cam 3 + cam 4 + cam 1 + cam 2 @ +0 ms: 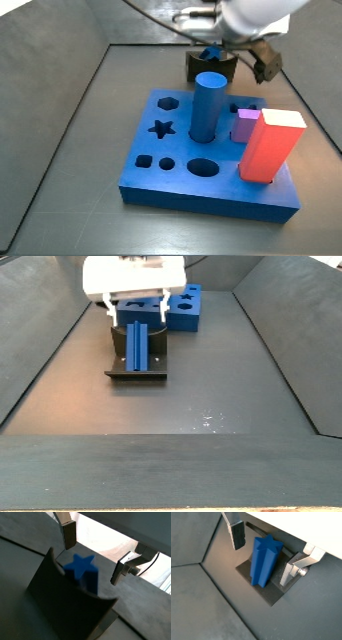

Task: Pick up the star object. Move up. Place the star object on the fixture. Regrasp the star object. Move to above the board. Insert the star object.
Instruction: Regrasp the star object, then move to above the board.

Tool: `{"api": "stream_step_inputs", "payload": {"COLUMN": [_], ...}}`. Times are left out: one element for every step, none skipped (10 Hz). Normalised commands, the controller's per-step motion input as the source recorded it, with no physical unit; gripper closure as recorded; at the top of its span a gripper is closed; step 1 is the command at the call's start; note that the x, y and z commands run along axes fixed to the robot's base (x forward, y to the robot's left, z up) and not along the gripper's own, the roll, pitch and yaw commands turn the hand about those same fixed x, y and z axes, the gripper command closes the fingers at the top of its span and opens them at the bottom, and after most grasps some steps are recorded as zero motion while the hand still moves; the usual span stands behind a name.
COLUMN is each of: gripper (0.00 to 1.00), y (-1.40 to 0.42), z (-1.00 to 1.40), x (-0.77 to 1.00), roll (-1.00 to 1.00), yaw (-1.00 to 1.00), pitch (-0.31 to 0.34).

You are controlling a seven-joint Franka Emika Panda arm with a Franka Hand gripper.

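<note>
- Gripper point(138, 318): upper left of the side view, directly over the fixture; white body above, two flat silver fingers hanging down. In another side view it point(238, 62) sits at the top centre, behind the board.
- Jaws: wide apart, holding nothing; a clear gap shows on each side of the peg in both wrist views.
- Fingers: one finger point(238, 534) stands off one flank of the peg, its mate point(293, 569) off the opposite flank; neither dark pad touches the blue surface.
- Star object point(264, 560): slim dark-blue peg, star-shaped end face plain in a wrist view point(82, 565). It rests on the fixture, leaning against the upright, between the open fingers. In the side view it point(139, 342) shows as a long blue bar running down the fixture, left of centre in the upper half of the frame.
- Fixture point(135, 369): dark L-shaped bracket on a base plate, on the grey floor; its upright wall fills the lower centre of a wrist view point(63, 604).
- Board point(207, 178): thick blue slab, centre of the side view, star hole at its left-middle; in the opposite view it point(186, 308) lies at the top, just behind the fixture.
- Round blue cylinder point(207, 105): upright in the board, centre.
- Red block point(271, 146): upright at the board's right edge.
- Purple block point(245, 126): just left of the red block.
</note>
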Motion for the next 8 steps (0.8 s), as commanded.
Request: {"api": "stream_step_inputs", "payload": {"gripper": [0.0,0.0,0.0,0.0,1.0,1.0,1.0,1.0], "y": [0.01,0.01,0.01,0.0,0.0,0.07,0.07,0.06], "z": [-0.6,-0.41,-0.32,-0.18,0.0,1.0,1.0,1.0], "x": [0.08,0.08,0.07,0.03,0.0,-0.09,-0.09,-0.09], "roll": [0.07,0.07,0.07,0.06,0.0,0.54,0.52,0.42], "yaw": [-0.04,-0.03,-0.03,-0.01,0.0,0.04,0.04,0.03], "pitch": [-0.052,-0.036,-0.03,-0.008,0.0,0.002,-0.004,-0.035]}}
